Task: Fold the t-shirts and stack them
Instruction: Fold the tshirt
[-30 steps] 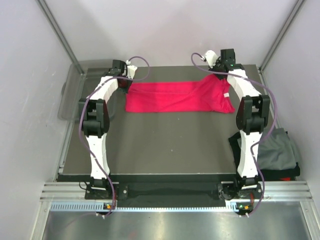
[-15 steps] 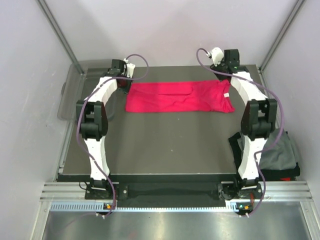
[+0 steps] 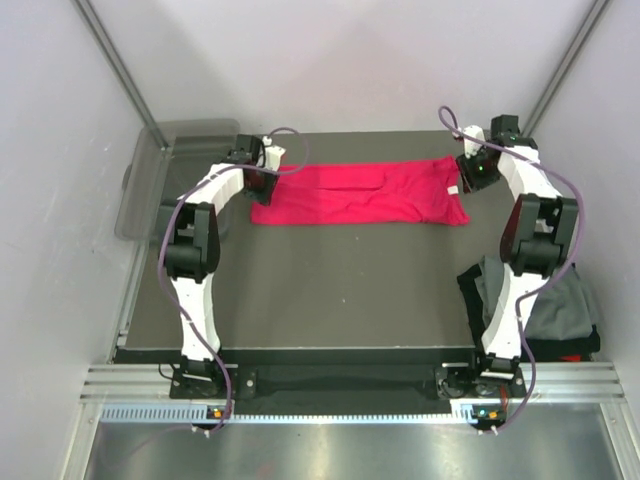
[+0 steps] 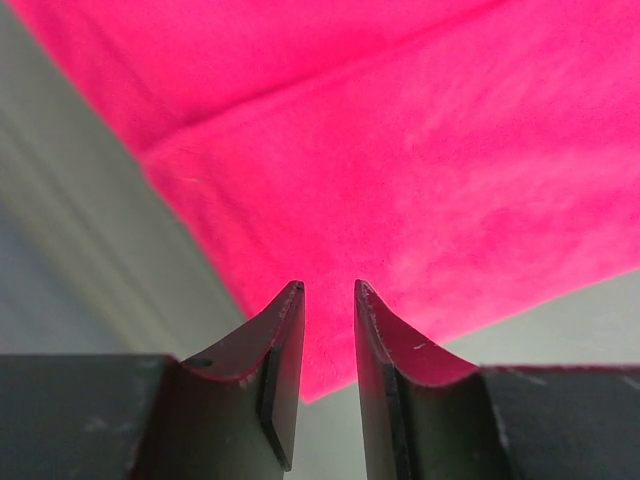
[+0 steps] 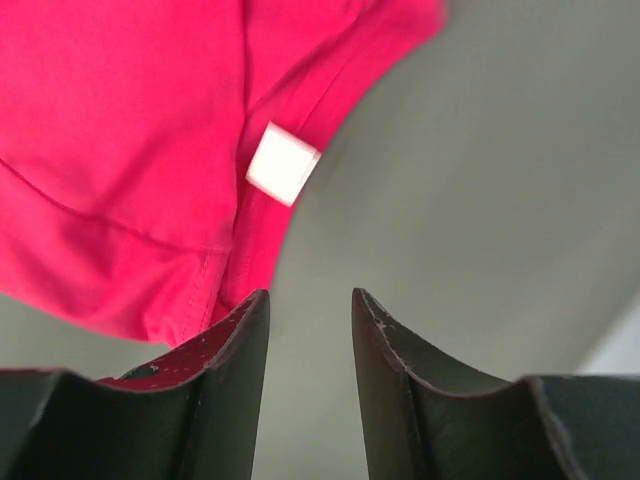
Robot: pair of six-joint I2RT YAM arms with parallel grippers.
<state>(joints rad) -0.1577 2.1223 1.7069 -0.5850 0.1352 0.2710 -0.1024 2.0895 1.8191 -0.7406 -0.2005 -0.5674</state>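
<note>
The red shirt [image 3: 355, 193] lies flat across the top view's upper middle, looks limp (it'll sag), best pinched at its 2 ends, where left gripper [image 4: 328, 290] and right gripper [image 5: 310, 295] hover, jaws parted, empty.

Red t-shirt [image 3: 355, 193] on grey table [image 3: 320, 290]

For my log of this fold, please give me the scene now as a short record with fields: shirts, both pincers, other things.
red shirt: flat, a long strip across the far part of the table
white tag: at the strip's right end
left pincer: open by a narrow gap, over the strip's left end, holds nothing
right pincer: open, over bare table beside the right end, holds nothing
dark shirts: heap at the near right edge
bin: clear, at the far left corner
</note>
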